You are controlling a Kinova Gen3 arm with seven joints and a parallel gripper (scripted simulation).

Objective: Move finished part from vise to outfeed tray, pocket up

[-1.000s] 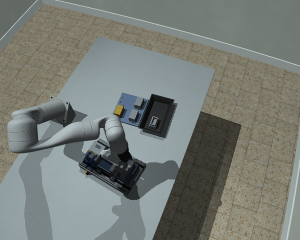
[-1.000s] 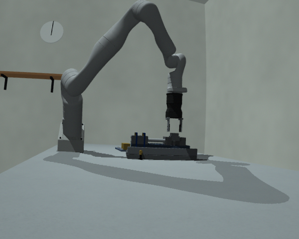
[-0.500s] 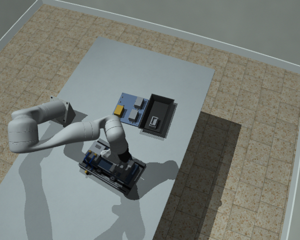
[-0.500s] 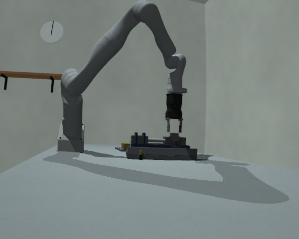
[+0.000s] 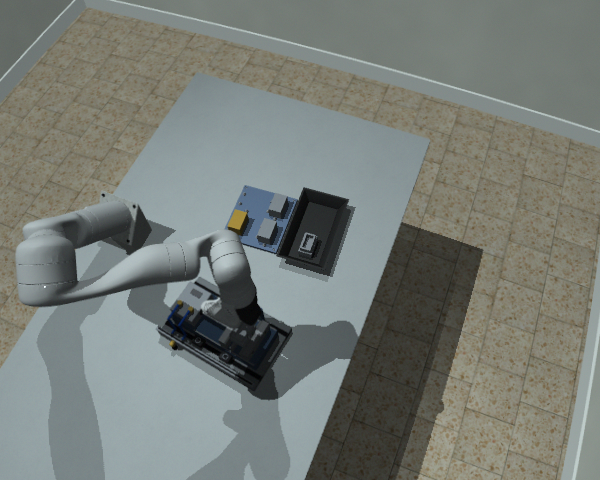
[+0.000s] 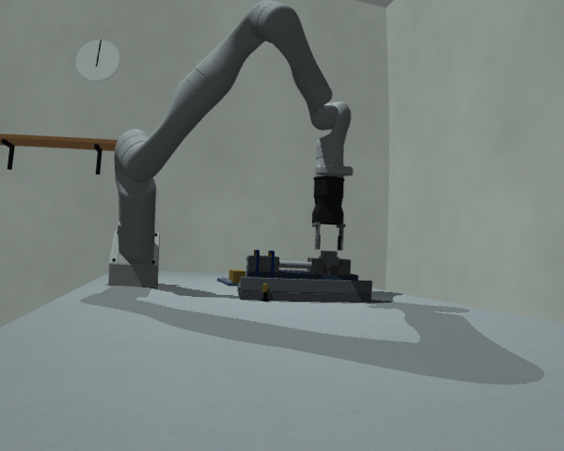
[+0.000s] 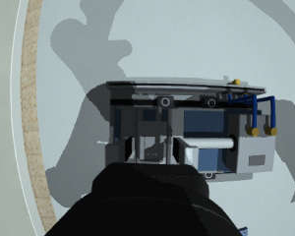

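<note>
The gripper (image 6: pixel 328 241) hangs wide and empty, pointing straight down, its fingertips just above the part (image 6: pixel 329 256) and not touching it. The part sits clamped in the vise (image 6: pixel 304 286), at the vise's right end in the exterior view. Judging by this, the step in hand is the approach to the first grasp: nothing is lifted yet. The next move calls for a short straight descent so the fingers straddle the part, then a close. Whether the fingers line up with the part's free faces can be judged in the wrist view, since only its bottom is blocked by the gripper's own black body.

Left to right in the top view: the arm's base (image 5: pixel 135 227) is bolted at the bench's left edge; the vise stands under the wrist; beyond it a blue plate (image 5: pixel 253 206) carries a yellow block (image 5: pixel 237 220) and two grey blocks; touching its right side is the dark tray (image 5: pixel 336 198), where one pale part (image 5: pixel 308 244) lies already.

The bench (image 5: pixel 290 129) is pale grey, crossed by the arm's shadows. Tan tile floor (image 5: pixel 522 258) surrounds it; the wall holds a clock (image 6: pixel 97 59) and a shelf (image 6: pixel 49 141).
</note>
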